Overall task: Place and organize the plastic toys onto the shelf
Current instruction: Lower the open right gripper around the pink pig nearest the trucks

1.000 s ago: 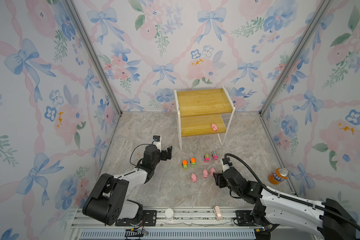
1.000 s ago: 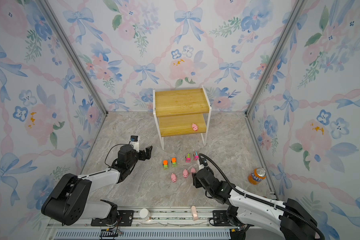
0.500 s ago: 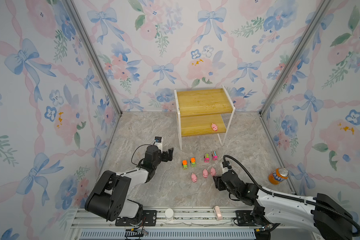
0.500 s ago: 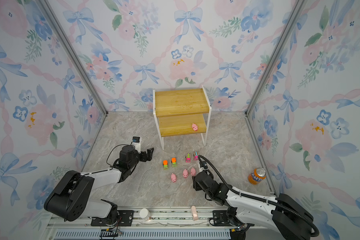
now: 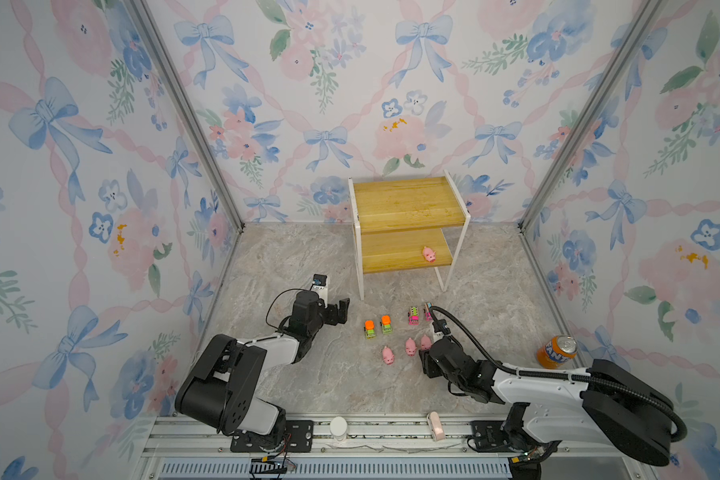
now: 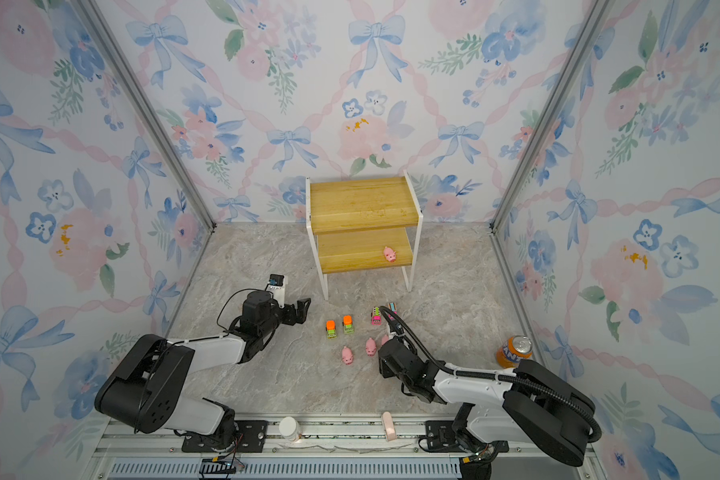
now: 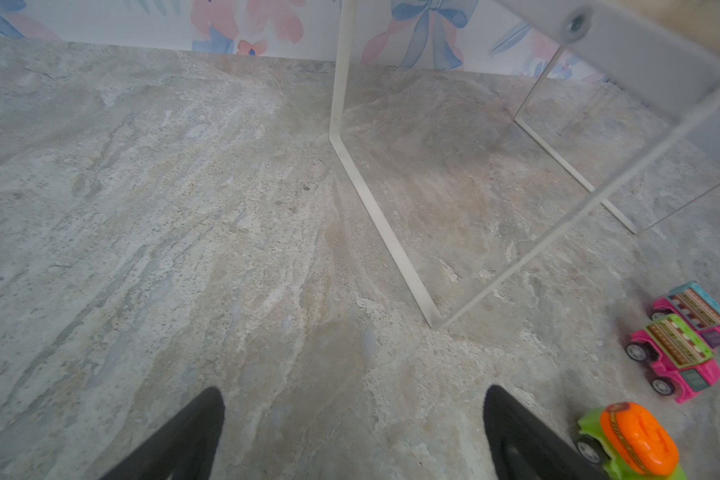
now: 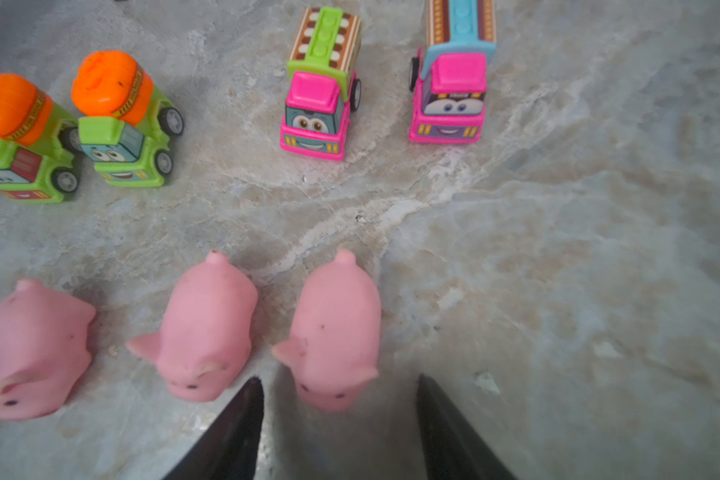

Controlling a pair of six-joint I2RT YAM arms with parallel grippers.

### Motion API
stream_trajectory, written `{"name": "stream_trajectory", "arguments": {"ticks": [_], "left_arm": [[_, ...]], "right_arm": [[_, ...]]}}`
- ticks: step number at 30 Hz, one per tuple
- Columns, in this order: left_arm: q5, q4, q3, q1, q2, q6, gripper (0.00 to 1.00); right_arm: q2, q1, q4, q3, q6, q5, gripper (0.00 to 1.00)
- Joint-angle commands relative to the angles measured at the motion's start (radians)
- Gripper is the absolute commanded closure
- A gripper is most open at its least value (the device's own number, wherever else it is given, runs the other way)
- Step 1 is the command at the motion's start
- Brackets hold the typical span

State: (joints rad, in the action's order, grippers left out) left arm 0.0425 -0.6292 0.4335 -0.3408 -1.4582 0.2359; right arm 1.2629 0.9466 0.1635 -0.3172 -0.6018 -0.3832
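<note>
Pigs (image 8: 335, 328), 3, rounded, smooth, pink

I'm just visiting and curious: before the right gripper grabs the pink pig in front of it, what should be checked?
1. Right gripper open: ok.
2. Small pink plastic pig centred between its fingers: ok.
3. Neighbouring pink pig clear of the fingers: ok, narrowly.
4. Space on lower board of yellowish wooden shelf: ok, only the lone pink pig there.
5. Left gripper out of the way: ok, open over grey floor.
</note>
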Motion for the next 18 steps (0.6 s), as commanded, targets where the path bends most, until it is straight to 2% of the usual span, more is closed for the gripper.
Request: {"name": "stream_trajectory", "arguments": {"ticks": [1,18], "left_arm": [[-0.002,0.000,0.016,-0.004,-0.010,-0.024,0.02],[-0.006,0.000,0.020,-0.005,-0.019,-0.033,0.02]], "right_arm": [[0.011,-0.012,0.029,-0.004,0.005,-0.012,0.41],[-0.008,-0.075,0.063,0.032,0.041,-0.008,0.51]]}}
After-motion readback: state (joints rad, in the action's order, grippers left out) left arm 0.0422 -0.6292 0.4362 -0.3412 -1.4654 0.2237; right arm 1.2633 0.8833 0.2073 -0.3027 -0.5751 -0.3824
